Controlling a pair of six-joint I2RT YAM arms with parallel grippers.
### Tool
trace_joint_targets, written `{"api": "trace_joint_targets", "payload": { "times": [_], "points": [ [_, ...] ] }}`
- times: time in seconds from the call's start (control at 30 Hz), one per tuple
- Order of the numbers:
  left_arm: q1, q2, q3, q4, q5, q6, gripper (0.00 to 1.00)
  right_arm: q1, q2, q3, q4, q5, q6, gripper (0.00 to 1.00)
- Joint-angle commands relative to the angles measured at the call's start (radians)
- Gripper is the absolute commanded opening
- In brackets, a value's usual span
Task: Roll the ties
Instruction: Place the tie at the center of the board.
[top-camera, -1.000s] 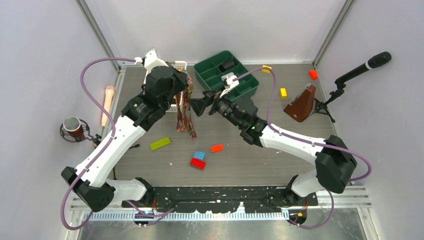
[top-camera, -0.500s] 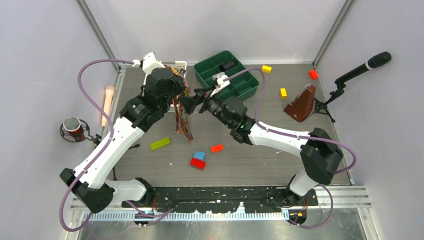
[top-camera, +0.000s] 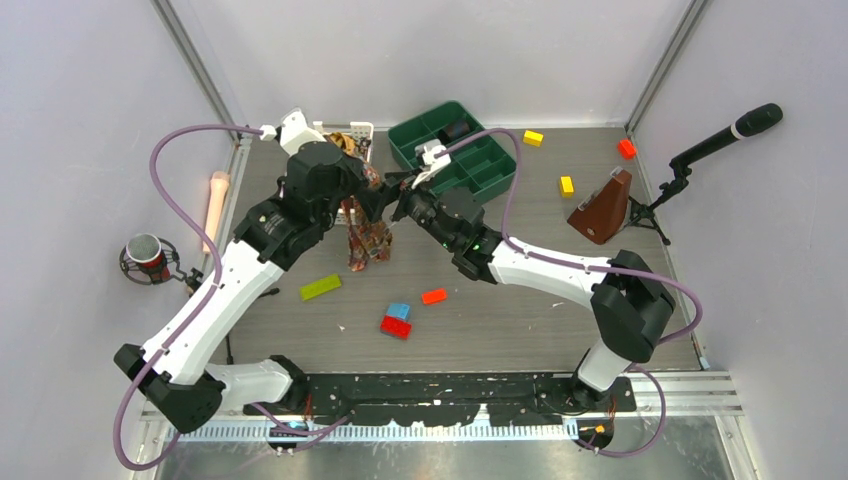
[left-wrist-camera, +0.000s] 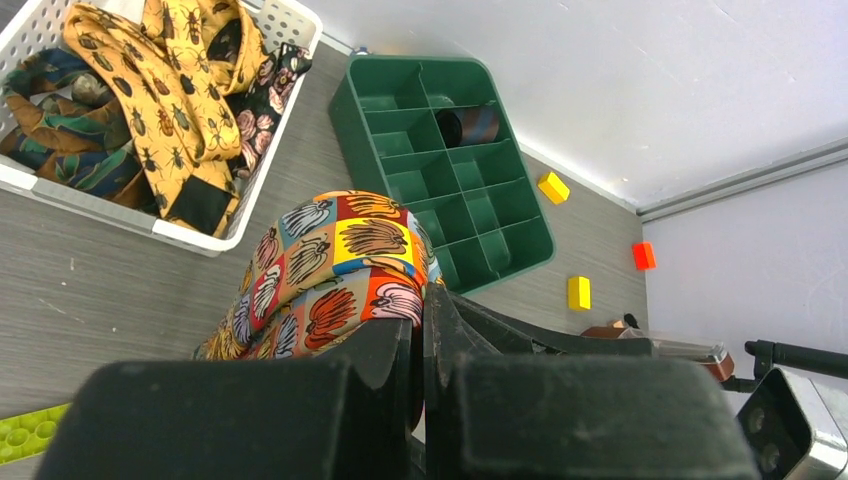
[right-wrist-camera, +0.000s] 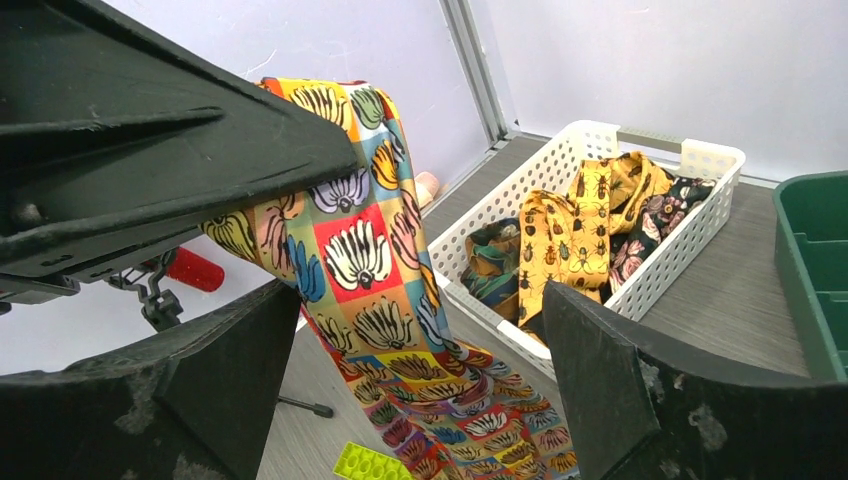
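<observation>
Orange-patterned fabric, the tie (right-wrist-camera: 370, 250) hangs from our left gripper (left-wrist-camera: 420, 335), clenched on its fold, long axis running down the frame's centre; our right gripper (right-wrist-camera: 420, 350), jaws spread wide, faces it with the strip between them.

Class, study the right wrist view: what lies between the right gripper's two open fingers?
The patterned tie, hanging from the shut left gripper, lies between them. The right wrist view shows it plainly.

Hanging tie (right-wrist-camera: 360, 260) spans right gripper (right-wrist-camera: 420, 300) gap, basket (right-wrist-camera: 688, 228) — tray (right-wrist-camera: 815, 250) — close behind
</observation>
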Motion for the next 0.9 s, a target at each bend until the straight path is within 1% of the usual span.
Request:
{"api": "trace_joint_targets", "payload": {
  "times": [0.0, 0.1, 0.17, 0.37, 0.43, 0.57, 0.67, 0.83, 0.87],
  "points": [
    [-0.005, -0.033, -0.005, 0.014, -0.026, -0.024, 0.0, 0.007, 0.005, 0.012, 0.073, -0.027, -0.058, 0.97],
    [-0.005, -0.036, -0.002, 0.0, -0.033, -0.032, 0.0, 0.01, 0.023, 0.002, 0.133, -0.063, -0.085, 0.97],
    [-0.006, -0.041, -0.008, 0.004, -0.024, -0.04, 0.0, 0.011, 0.039, 0.009, 0.14, -0.077, -0.101, 0.97],
    [-0.006, -0.034, -0.012, -0.002, 0.004, -0.065, 0.0, 0.028, 0.089, 0.026, 0.184, -0.079, -0.155, 0.97],
    [-0.006, -0.034, -0.019, 0.0, 0.005, -0.076, 0.0, 0.045, 0.097, 0.03, 0.188, -0.058, -0.185, 0.96],
    [-0.005, -0.035, -0.033, 0.006, 0.005, -0.097, 0.0, 0.083, 0.112, 0.022, 0.232, 0.084, -0.248, 0.96],
    [-0.006, -0.04, -0.04, 0.01, -0.004, -0.104, 0.0, 0.117, 0.127, 0.02, 0.264, 0.267, -0.308, 0.96],
    [-0.005, -0.059, -0.053, 0.009, -0.025, -0.107, 0.0, 0.133, 0.137, 0.036, 0.245, 0.496, -0.376, 0.94],
    [-0.005, -0.063, -0.056, 0.01, -0.028, -0.107, 0.0, 0.133, 0.135, 0.034, 0.242, 0.51, -0.38, 0.93]
  ]
}}
